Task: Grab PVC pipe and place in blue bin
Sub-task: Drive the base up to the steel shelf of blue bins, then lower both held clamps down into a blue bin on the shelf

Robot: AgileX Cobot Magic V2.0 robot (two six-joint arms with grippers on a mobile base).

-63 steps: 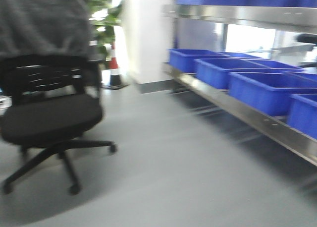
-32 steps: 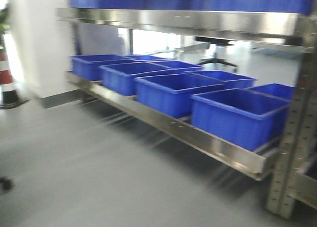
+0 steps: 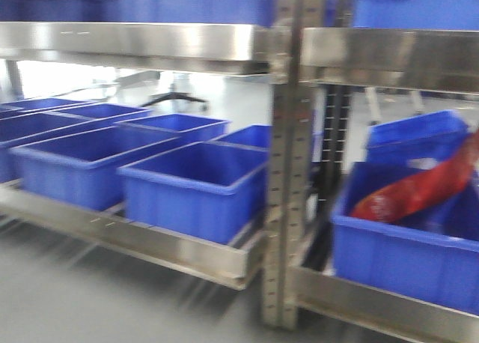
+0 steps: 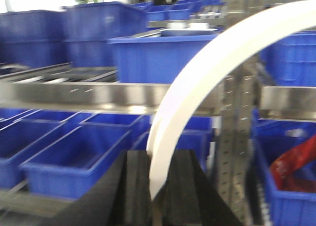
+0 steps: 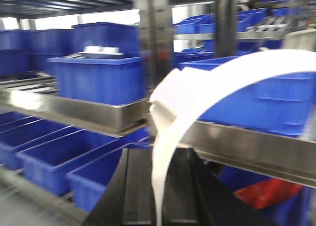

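Holding white pipe in front of the bin rack

My left hand (image 4: pixel 157 189) sits at the bottom of its wrist view. Its two black fingers (image 4: pixel 136 186) are pressed in on the lower end of the PVC pipe (image 4: pixel 197 83). The pipe is white and curved: from the pinch it rises, then arcs over to the right and runs out at the picture's right edge. It hangs in the air in front of the rack, with blue bins behind and below it.

My right hand (image 5: pixel 158 191) pinches a white curved length (image 5: pixel 192 97) in the same way. This piece climbs out from between the dark fingers, shows a fold near its top left, and sweeps off to the right. I cannot tell whether both hands grip one pipe or two separate pieces.

My front camera is blurred. It shows the steel rack (image 3: pixel 288 208) with its upright post near the middle. Left of the post, the lower shelf (image 3: pixel 150 242) carries a row of open blue bins. The nearest bin (image 3: pixel 187 201) stands just beside the post. Right of the post, another bin (image 3: pixel 397 260) holds a red bag (image 3: pixel 419 193), which lies tilted with its higher end to the right. More blue bins stand on the shelf above. Grey floor (image 3: pixel 75 298) runs along under the rack.
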